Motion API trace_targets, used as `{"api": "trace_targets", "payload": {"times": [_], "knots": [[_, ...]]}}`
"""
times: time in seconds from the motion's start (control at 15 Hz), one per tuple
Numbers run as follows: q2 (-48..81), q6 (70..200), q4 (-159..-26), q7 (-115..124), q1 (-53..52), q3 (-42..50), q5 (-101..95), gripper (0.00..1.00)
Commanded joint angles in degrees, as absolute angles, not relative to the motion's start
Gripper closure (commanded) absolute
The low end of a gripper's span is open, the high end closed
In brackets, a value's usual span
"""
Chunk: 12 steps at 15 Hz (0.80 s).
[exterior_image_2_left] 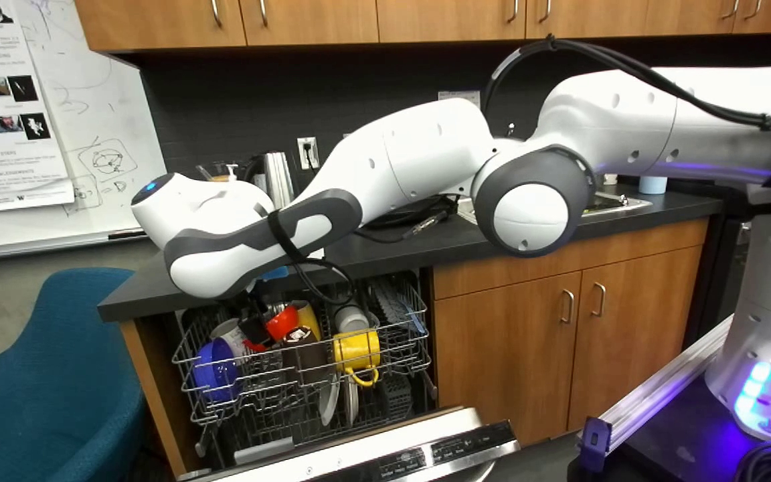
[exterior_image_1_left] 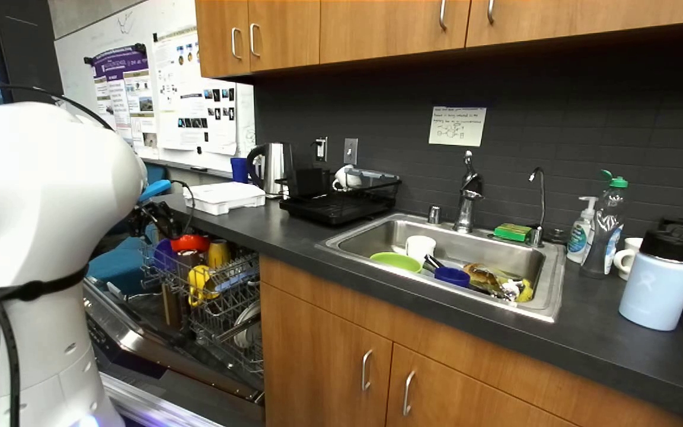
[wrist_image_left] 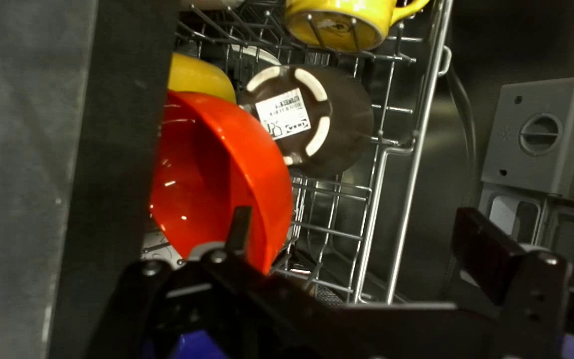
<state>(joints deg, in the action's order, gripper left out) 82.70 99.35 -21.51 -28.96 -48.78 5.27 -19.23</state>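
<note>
My gripper point(wrist_image_left: 361, 242) is open at the upper dishwasher rack point(wrist_image_left: 401, 209). In the wrist view, the left finger point(wrist_image_left: 239, 229) overlaps the hollow of a tilted red bowl point(wrist_image_left: 272, 174); whether they touch I cannot tell. The bowl's near wall lies between the fingers, while the right finger point(wrist_image_left: 486, 254) appears over the lowered door. Beside the bowl rests an upturned brown cup point(wrist_image_left: 347, 119), with a yellow cup point(wrist_image_left: 200, 77) behind and a yellow mug point(wrist_image_left: 337, 25) further up. A blue bowl point(exterior_image_2_left: 215, 368) leans at the rack's end. Black gripper parts point(exterior_image_2_left: 251, 325) partly hide the red bowl in an exterior view.
The countertop point(wrist_image_left: 23, 149) overhangs the rack closely along the wrist view's left side. The dishwasher door point(exterior_image_2_left: 385, 455) hangs lowered in front. A blue chair point(exterior_image_2_left: 51, 361) stands beside the cabinet end. On the counter are a white box point(exterior_image_1_left: 223, 196) and a dish rack point(exterior_image_1_left: 338, 201).
</note>
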Motion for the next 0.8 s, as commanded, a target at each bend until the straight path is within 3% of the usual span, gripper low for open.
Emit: {"api": "trace_targets", "payload": {"times": [0.0, 0.73], "knots": [[83.70, 98.59, -20.26, -31.42, -50.37, 6.89, -21.21, 0.00], [83.25, 96.58, -21.10, -36.26, -51.17, 9.23, -23.27, 0.00]]}}
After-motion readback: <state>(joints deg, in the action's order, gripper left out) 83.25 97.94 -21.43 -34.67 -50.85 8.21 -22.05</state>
